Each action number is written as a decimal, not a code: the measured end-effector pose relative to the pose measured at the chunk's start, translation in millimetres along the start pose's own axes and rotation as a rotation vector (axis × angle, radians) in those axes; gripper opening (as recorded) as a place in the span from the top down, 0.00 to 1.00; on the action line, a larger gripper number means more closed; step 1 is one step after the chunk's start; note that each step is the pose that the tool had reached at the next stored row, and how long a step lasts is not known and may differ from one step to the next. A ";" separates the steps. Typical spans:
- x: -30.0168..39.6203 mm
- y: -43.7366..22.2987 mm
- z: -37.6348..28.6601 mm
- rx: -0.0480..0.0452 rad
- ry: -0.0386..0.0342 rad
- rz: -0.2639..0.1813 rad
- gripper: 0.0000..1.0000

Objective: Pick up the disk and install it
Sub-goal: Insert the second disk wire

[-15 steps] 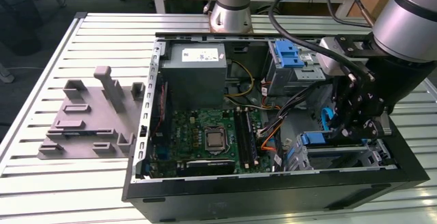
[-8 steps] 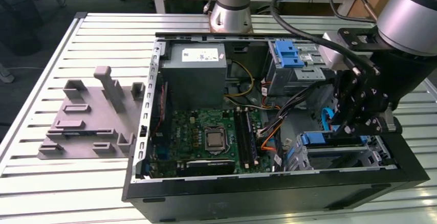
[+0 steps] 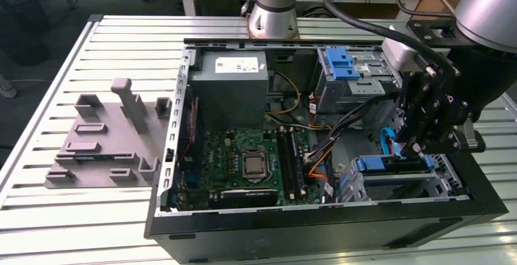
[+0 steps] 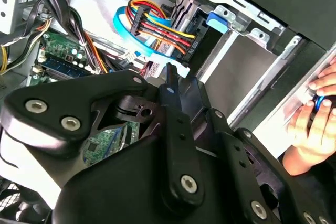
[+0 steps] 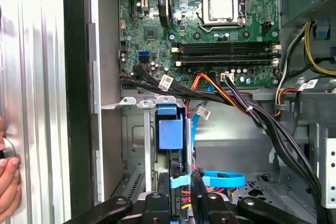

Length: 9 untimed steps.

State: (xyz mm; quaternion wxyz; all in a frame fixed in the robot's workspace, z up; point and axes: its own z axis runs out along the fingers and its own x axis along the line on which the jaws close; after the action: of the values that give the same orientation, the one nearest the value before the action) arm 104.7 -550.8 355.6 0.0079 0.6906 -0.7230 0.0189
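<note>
Blue-framed disk (image 3: 391,164) already inside the lower drive cage (image 3: 442,183) of the open computer case (image 3: 323,229), on the table (image 3: 48,216), toward the exterior view's right. Seen edge-on in the first wrist view, blue carrier tab facing the camera. Gripper (image 3: 410,150) poised directly over it, just beside the looping blue data cable (image 3: 386,139) and the coloured power wires (image 4: 163,27). Fingers part open. Reads as the install step, late on: seating rather than picking up. Calls for a straight push along the cage rails, clear of the cables. Person's hand (image 4: 315,111) away from the case, beyond its outer wall.
</note>
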 end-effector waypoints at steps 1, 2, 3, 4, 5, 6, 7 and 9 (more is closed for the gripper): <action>0.0 0.0 -1.1 -0.0001 -0.0001 0.000 0.70; 0.1 0.0 -1.7 -0.0002 -0.0001 0.000 0.70; 0.1 0.0 -1.8 -0.0003 -0.0003 0.000 0.71; 0.1 0.0 -1.7 -0.0003 -0.0004 0.000 0.71; 0.1 0.0 -1.8 -0.0003 -0.0004 0.000 0.77; 0.0 0.0 -1.9 -0.0003 -0.0002 0.000 0.84; 0.1 0.0 -2.0 -0.0003 0.0000 0.000 0.84; 0.1 0.0 -2.0 -0.0003 -0.0001 0.000 0.89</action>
State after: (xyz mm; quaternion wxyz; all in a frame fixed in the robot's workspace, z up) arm 104.7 -550.8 357.6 0.0080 0.6906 -0.7230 0.0188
